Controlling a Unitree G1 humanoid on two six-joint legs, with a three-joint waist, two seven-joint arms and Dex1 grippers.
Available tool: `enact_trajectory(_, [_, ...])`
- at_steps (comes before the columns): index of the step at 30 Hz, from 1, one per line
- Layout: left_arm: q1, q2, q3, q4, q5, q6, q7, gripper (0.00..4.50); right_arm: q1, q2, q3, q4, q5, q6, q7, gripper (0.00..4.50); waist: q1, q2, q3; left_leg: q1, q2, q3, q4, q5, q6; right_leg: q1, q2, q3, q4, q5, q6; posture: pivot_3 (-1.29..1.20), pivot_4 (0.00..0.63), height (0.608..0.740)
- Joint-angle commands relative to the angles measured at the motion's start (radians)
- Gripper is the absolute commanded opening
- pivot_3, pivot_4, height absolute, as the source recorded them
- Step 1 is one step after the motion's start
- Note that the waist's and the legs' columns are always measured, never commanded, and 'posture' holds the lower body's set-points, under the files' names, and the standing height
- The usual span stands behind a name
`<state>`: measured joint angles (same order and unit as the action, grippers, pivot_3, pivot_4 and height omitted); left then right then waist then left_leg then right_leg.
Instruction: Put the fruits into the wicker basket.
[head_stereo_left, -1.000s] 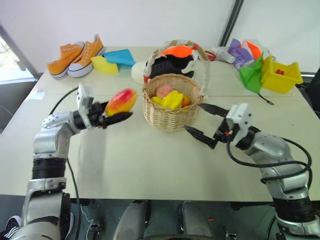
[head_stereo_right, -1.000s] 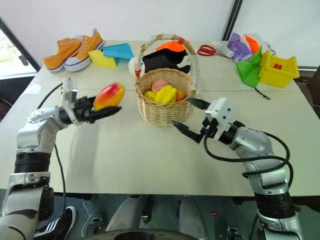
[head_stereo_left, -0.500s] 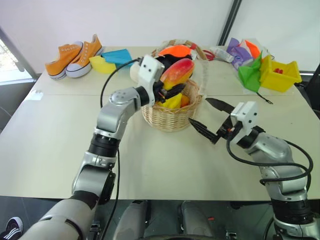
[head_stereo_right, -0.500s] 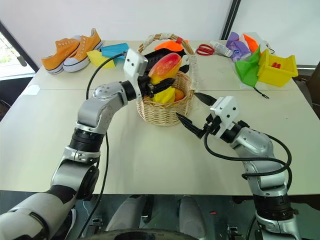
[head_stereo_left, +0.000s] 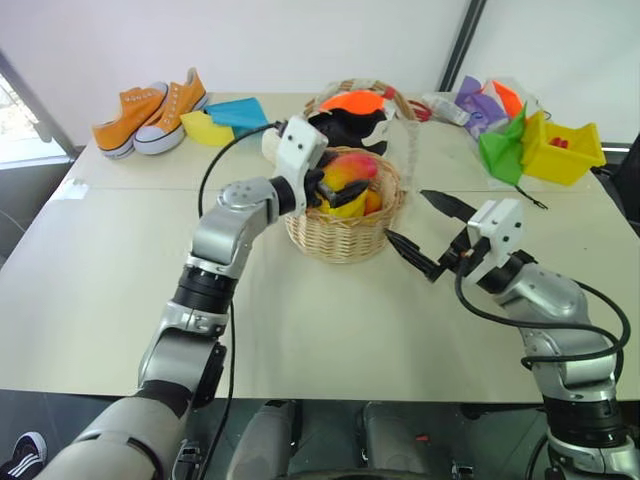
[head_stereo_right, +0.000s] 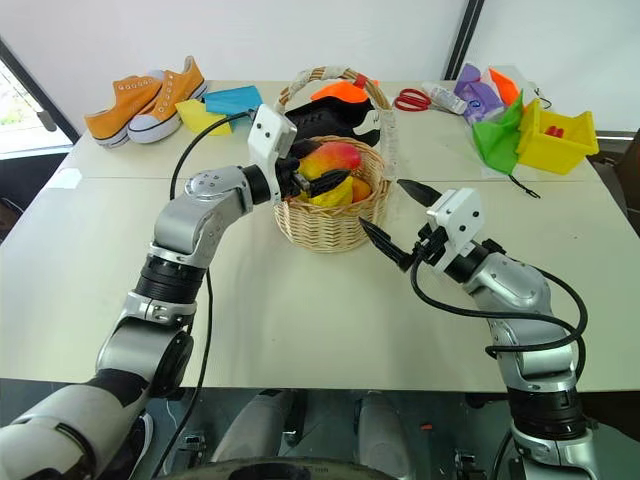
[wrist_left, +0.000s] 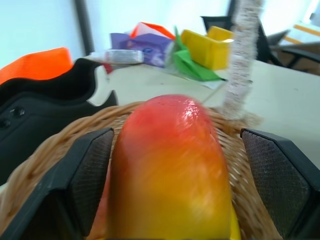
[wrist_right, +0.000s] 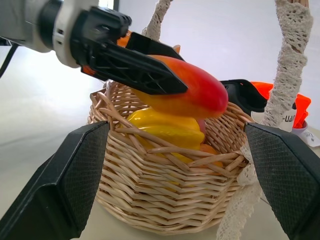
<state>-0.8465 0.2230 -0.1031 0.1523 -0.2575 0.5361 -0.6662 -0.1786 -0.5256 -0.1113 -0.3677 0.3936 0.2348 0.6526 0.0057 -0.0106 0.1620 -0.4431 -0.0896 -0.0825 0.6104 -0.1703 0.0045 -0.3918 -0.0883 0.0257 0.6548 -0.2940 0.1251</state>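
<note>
Your left gripper (head_stereo_right: 318, 178) is reaching over the rim of the wicker basket (head_stereo_right: 330, 215), and its jaws are spread wide: in the left wrist view both black pads (wrist_left: 87, 172) stand clear of the mango (wrist_left: 170, 170), which lies between them with a gap on either side. The mango sits on top of the starfruit (wrist_right: 165, 127) inside the basket, and from your right wrist view you can see one left finger lying along the mango's upper flank; whether it touches the skin I can't tell. Your right gripper (head_stereo_right: 398, 220) is released too, fingers parted and holding nothing, pointed at the basket's near wall from just beside it, with the white-wrapped handle (wrist_right: 292, 55) rising just ahead of one of its fingers. Beyond the basket, well away from either set of jaws, you have orange sneakers (head_stereo_left: 150, 110) and a yellow bin (head_stereo_left: 562, 150) on the table (head_stereo_left: 300, 320)
</note>
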Motion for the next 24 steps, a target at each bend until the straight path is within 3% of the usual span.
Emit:
enact_trajectory(1, [0.020,0.057,0.070,-0.121,-0.075,0.020,-0.049,4.46,-0.023,0.019,0.003,-0.015,0.000,-0.021,-0.012,4.50,-0.004,0.000,0.000,0.000,0.000,0.000,0.000,0.000,0.000,0.000,0.000,0.000,0.000,0.000,0.000,0.00,0.150,0.740])
enact_trajectory(5, [0.148,0.154,0.137,-0.292,-0.170,0.047,-0.120,4.46,-0.069,0.063,-0.007,0.015,-0.027,0.004,-0.100,4.50,-0.023,0.001,0.000,0.000,0.001,-0.001,0.000,0.000,0.000,0.000,0.000,0.000,0.000,0.000,0.000,0.00,0.150,0.740])
enact_trajectory(9, [0.391,0.311,0.268,-0.454,-0.306,0.046,-0.263,4.46,-0.157,0.122,-0.009,0.060,-0.085,0.067,-0.252,4.50,-0.029,0.002,0.000,0.001,0.002,0.000,-0.002,0.000,-0.002,-0.002,0.000,0.002,0.001,0.000,-0.001,0.00,0.150,0.740])
enact_trajectory(12, [0.606,0.386,0.401,-0.469,-0.339,-0.033,-0.331,4.46,-0.226,0.179,0.012,0.094,-0.107,0.101,-0.328,4.50,-0.024,0.003,0.000,0.001,0.002,0.000,-0.005,0.002,-0.003,-0.004,0.000,0.003,0.002,0.000,-0.002,0.00,0.150,0.740])
enact_trajectory(17, [0.739,0.386,0.523,-0.440,-0.366,-0.108,-0.301,4.46,-0.326,0.229,0.039,0.189,-0.139,0.107,-0.365,4.50,-0.012,0.003,0.000,0.001,0.001,-0.001,-0.005,0.001,-0.005,-0.006,-0.002,0.001,-0.001,-0.002,-0.005,0.00,0.150,0.740])
enact_trajectory(22, [0.828,0.366,0.539,-0.460,-0.353,-0.167,-0.270,4.46,-0.406,0.246,0.054,0.314,-0.198,0.050,-0.389,4.50,-0.019,0.003,0.000,0.001,0.000,-0.001,-0.006,0.000,-0.006,-0.005,-0.002,0.002,-0.003,-0.001,-0.004,0.00,0.150,0.740])
enact_trajectory(24, [0.852,0.356,0.544,-0.484,-0.373,-0.170,-0.251,4.50,-0.428,0.242,0.054,0.354,-0.225,0.038,-0.407,3.94,-0.020,0.003,0.000,0.001,0.001,0.000,-0.007,0.000,-0.005,-0.006,-0.002,0.002,-0.003,0.000,-0.003,0.00,0.150,0.740])
